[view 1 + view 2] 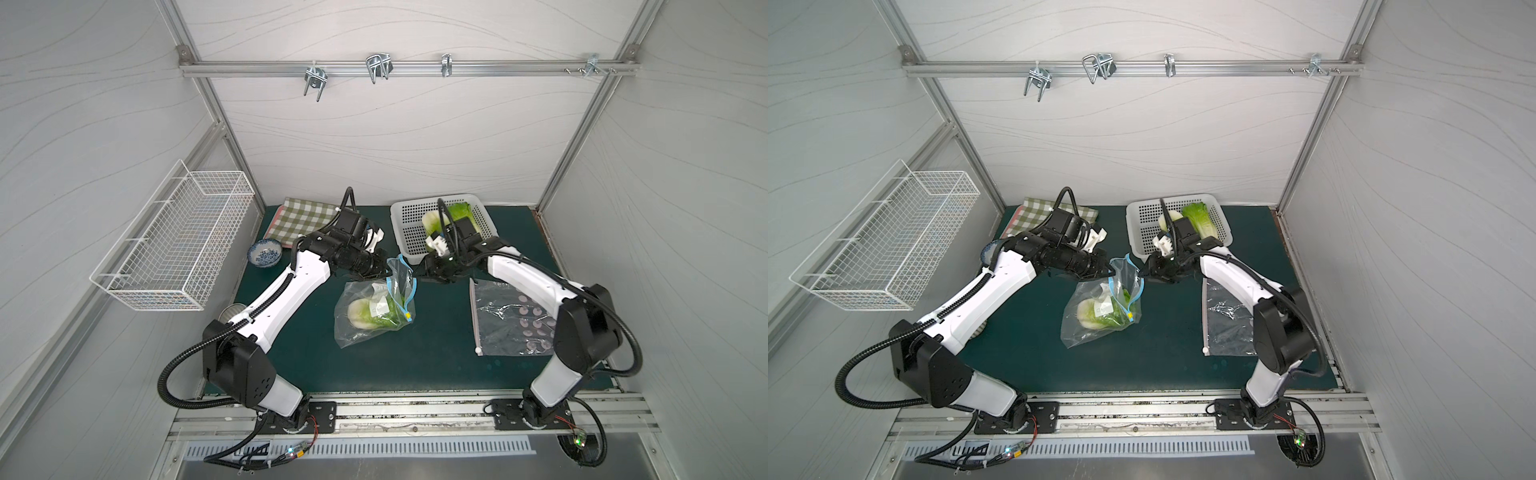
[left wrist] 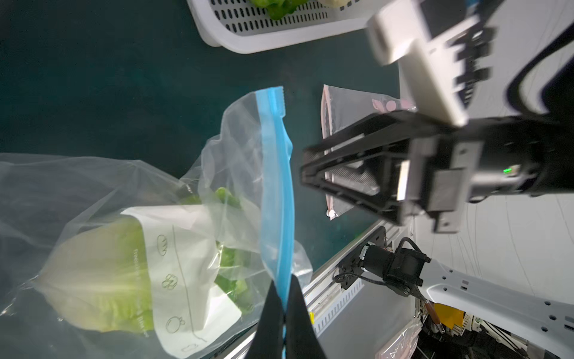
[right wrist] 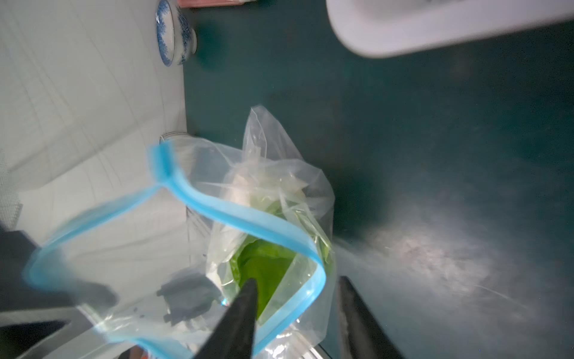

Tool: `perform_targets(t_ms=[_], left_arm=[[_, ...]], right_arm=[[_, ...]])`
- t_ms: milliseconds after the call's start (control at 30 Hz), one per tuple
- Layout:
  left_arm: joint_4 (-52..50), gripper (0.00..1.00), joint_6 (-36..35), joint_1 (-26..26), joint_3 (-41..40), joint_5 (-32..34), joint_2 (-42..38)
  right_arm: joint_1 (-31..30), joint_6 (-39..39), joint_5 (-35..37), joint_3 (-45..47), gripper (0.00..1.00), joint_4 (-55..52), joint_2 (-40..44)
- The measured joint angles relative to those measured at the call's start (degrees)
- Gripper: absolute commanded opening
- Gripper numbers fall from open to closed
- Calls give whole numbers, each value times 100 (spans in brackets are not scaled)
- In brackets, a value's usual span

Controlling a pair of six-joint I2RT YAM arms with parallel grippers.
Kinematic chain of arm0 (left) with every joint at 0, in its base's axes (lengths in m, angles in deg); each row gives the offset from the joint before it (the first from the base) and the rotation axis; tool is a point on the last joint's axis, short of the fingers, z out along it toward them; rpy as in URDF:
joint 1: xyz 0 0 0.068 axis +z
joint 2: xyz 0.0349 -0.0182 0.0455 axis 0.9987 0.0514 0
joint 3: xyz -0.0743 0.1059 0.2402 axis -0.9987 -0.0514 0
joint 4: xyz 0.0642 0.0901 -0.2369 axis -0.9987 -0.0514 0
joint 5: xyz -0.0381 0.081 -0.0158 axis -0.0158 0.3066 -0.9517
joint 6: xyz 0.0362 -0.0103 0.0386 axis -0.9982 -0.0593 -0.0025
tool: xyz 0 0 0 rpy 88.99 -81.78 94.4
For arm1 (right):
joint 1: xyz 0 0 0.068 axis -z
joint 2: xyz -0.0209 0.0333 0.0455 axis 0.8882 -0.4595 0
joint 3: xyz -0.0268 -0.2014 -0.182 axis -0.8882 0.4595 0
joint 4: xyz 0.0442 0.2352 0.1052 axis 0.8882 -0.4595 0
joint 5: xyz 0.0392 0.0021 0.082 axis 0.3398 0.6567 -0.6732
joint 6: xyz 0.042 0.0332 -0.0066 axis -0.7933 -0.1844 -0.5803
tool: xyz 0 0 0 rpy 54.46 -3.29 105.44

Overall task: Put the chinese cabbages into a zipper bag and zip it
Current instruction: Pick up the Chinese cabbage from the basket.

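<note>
The chinese cabbages (image 1: 363,313) are sitting in two places. One head is lying on its side inside the zipper bag (image 1: 353,336) mid-mat (image 1: 415,365), its long axis running across the table, white base pointing toward the left arm's side and leaves toward the blue zip strip (image 2: 276,174). The two other heads (image 1: 1200,222) are resting in the white perforated basket (image 1: 409,210) at the back. The left gripper (image 2: 283,290) is pinching the strip, holding the mouth up. The right gripper (image 3: 296,281) is hovering at the mouth with jaws spread, the rim showing between its fingers. A second, flat bag (image 1: 507,320) is lying under the right arm. A patterned bowl (image 1: 265,253) and checked cloth (image 1: 307,216) are sitting behind the left arm.
</note>
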Motion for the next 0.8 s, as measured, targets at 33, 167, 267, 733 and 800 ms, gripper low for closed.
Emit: perform_targets(t_ms=[33,167,267,733,800], left_arm=[[44,0,4,-20,-15,-15,0],[188,0,13,-37,-131,-57,0],[236,0,13,-37,-236,-76,-7],[299,0,4,-37,-592,-70,-107],[299,0,2,-37,-592,-61,-111]], right_arm=[[212,92,127,-105,67,-50,166],[883,400,1158,-601,78,-138,452],[1117,632,1856,-1067,79,-264,105],[457,1878,3827,-3519,91,-608,-2721],[437,2022,3947,-3829,91,-612,-3049]])
